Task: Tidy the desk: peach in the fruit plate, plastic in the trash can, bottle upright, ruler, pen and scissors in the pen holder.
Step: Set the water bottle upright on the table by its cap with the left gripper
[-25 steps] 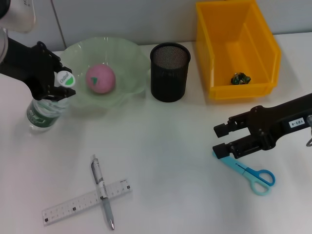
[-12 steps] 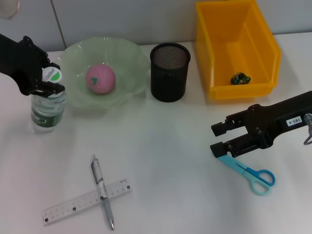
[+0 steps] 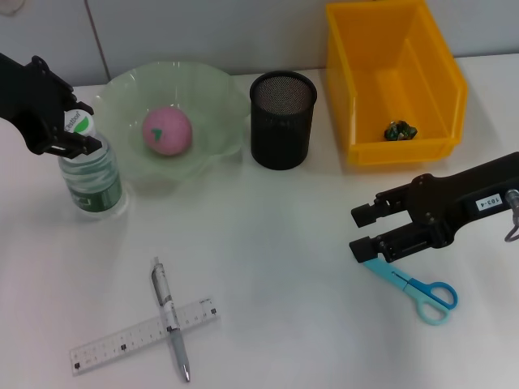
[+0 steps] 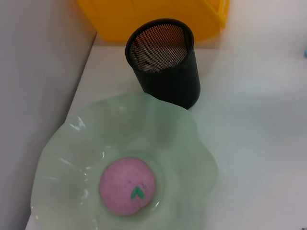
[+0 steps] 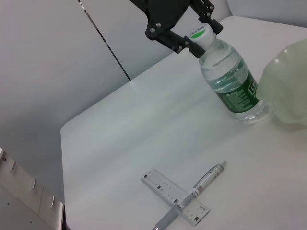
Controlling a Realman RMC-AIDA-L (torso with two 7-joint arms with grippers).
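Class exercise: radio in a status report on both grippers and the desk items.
Left gripper shut on bottle cap, bottle near upright. Right gripper open above scissors. Peach in plate; pen across ruler, untouched.

Office-like desk setup: white table (image 3: 268, 243), mesh pen holder (image 3: 282, 119), ruler (image 3: 144, 334).

yellow bin (image 3: 395, 81) far rim cut off, small dark item (image 3: 400, 130) inside unidentifiable, scissors (image 3: 413, 289) blade tips hidden under right gripper (image 3: 365, 231)
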